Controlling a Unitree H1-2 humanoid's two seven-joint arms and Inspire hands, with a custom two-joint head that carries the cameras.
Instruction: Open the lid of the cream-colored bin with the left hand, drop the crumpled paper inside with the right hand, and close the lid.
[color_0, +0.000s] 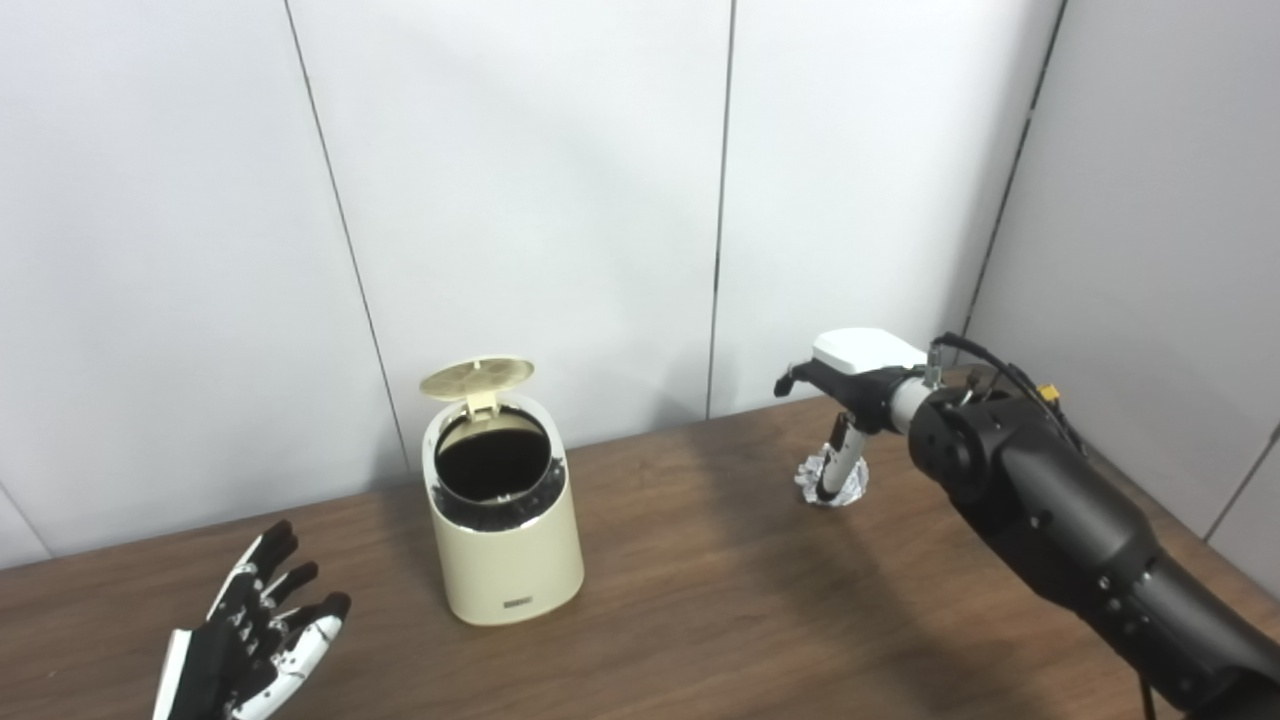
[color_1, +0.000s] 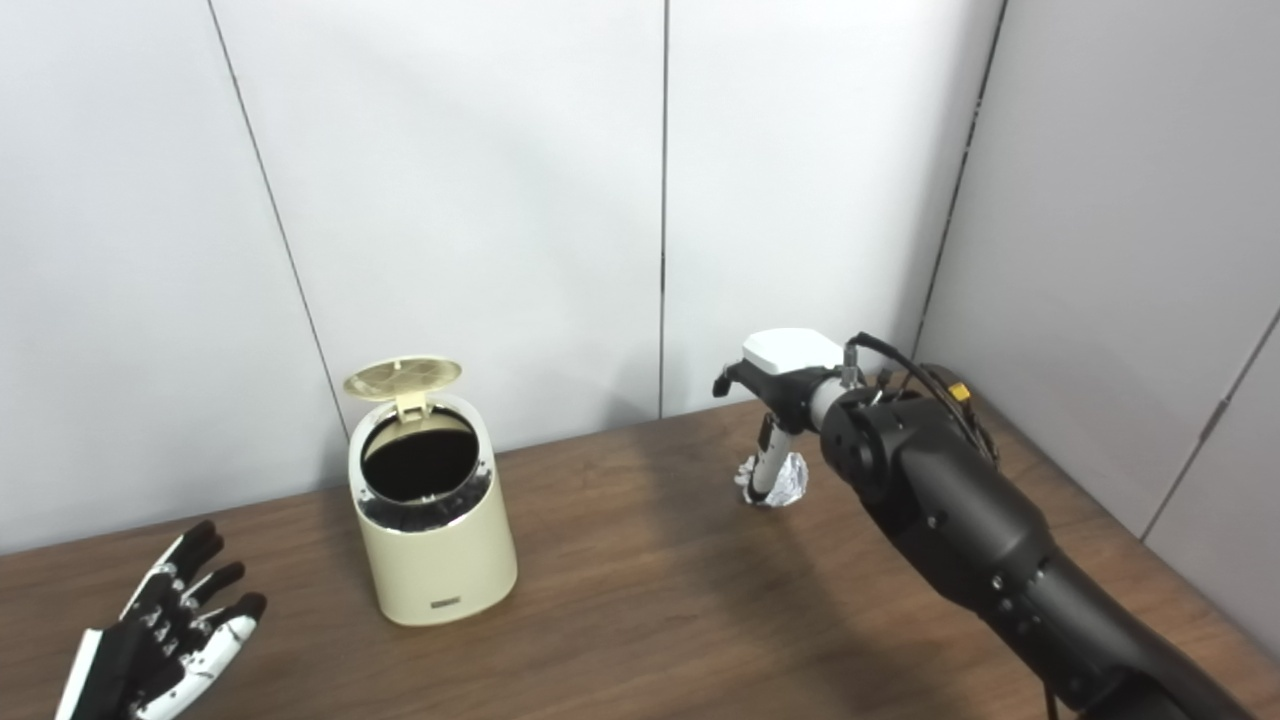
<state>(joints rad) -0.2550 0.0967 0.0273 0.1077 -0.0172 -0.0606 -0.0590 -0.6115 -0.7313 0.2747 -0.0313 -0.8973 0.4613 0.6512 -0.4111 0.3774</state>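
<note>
The cream-colored bin (color_0: 505, 540) stands upright on the wooden table (color_0: 700, 580), left of middle. Its round lid (color_0: 476, 377) is tipped up and back, and the dark inside shows. My left hand (color_0: 255, 630) lies low at the front left, fingers spread, holding nothing, well clear of the bin. The crumpled paper (color_0: 835, 482), a silvery-white ball, lies on the table at the right rear. My right hand (color_0: 850, 395) hangs over it with fingers (color_0: 838, 458) open and still above the paper, not yet closed on it.
A pale panelled wall (color_0: 560, 200) runs right behind the table's far edge, and a second wall (color_0: 1150, 250) closes the right side. My right forearm (color_0: 1060, 530) crosses the table's right part.
</note>
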